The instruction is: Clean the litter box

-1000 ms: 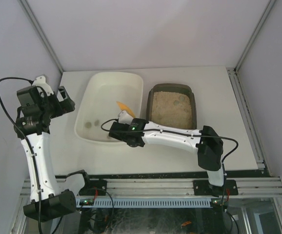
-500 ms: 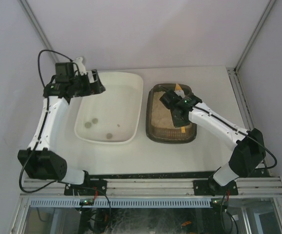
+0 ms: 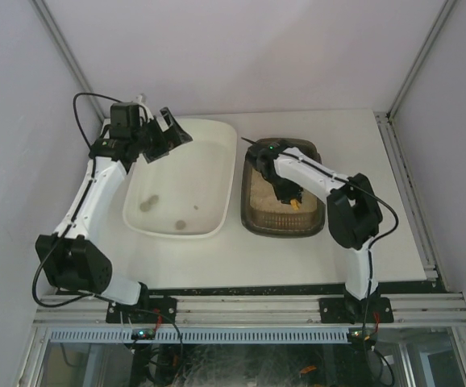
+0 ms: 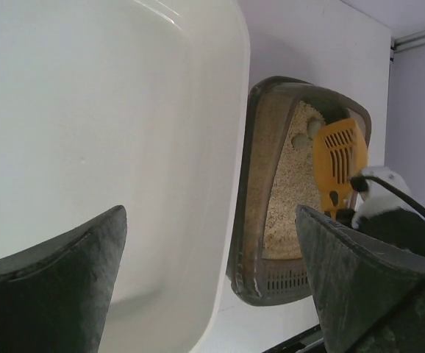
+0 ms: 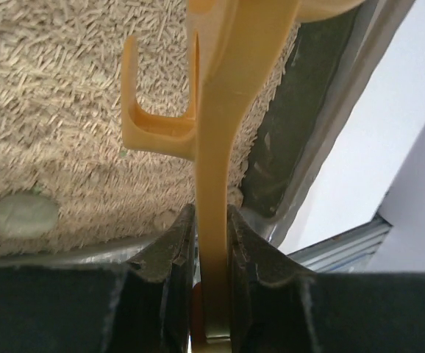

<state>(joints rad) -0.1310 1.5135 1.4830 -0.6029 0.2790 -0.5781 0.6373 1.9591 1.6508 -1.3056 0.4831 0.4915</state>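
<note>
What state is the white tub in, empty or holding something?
Not empty: a few small greyish lumps lie on the floor of the white tub.

Dark litter box [image 3: 284, 226] — upright, litter-filled

You are looking down on a white table [image 3: 217, 258] boxed in by three plain, pale grey walls: the back wall [image 3: 241, 56] on the far side, the left wall [image 3: 15, 97] and the right wall [image 3: 459, 161]. A silver metal left strut [image 3: 68, 60] and right strut [image 3: 418, 60] run up the two far corners. A metal track [image 3: 406, 201] follows the table's right edge. Along your near edge a black strip [image 3: 249, 288] borders the table, and just nearer lies a slotted aluminium rail [image 3: 249, 309]. The light is soft and even, with only faint shadows on the table.
</note>
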